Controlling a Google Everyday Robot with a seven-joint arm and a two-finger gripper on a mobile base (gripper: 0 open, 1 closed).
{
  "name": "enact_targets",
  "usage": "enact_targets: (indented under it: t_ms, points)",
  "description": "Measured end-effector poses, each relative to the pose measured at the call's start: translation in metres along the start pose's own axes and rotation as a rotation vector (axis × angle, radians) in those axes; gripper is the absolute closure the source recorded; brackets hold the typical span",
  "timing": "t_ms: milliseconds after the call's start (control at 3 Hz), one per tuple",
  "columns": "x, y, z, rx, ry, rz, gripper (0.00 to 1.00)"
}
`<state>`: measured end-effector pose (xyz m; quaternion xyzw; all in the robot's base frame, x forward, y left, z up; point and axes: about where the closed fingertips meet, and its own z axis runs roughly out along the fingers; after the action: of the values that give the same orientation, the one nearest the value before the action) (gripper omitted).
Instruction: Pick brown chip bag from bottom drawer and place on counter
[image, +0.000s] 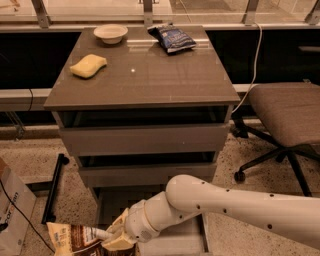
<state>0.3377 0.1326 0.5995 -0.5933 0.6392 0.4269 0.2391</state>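
The brown chip bag (82, 239), dark brown with a cream top edge, is at the bottom left of the camera view, out to the left of the cabinet. My gripper (111, 236) is shut on its right side and holds it up. The white arm reaches in from the lower right. The bottom drawer (187, 235) is pulled open below the two upper drawers and is mostly hidden behind my arm. The counter (150, 75) is the glossy grey-brown cabinet top above.
On the counter lie a yellow sponge (88, 65), a white bowl (110, 33) and a dark blue chip bag (173, 38). An office chair (287, 117) stands to the right. A cardboard box (12, 212) and a black bar (52, 187) are on the floor at left.
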Motion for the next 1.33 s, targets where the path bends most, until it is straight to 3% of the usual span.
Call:
enact_targets:
  t_ms: [333, 667, 1000, 1333]
  points:
    - [-0.010, -0.013, -0.024, 0.027, -0.019, -0.024, 1.00]
    - [-0.038, -0.025, -0.081, 0.109, -0.033, -0.090, 1.00]
    - [-0.060, -0.036, -0.125, 0.160, -0.051, -0.133, 1.00]
    - [-0.107, -0.055, -0.206, 0.230, -0.085, -0.178, 1.00]
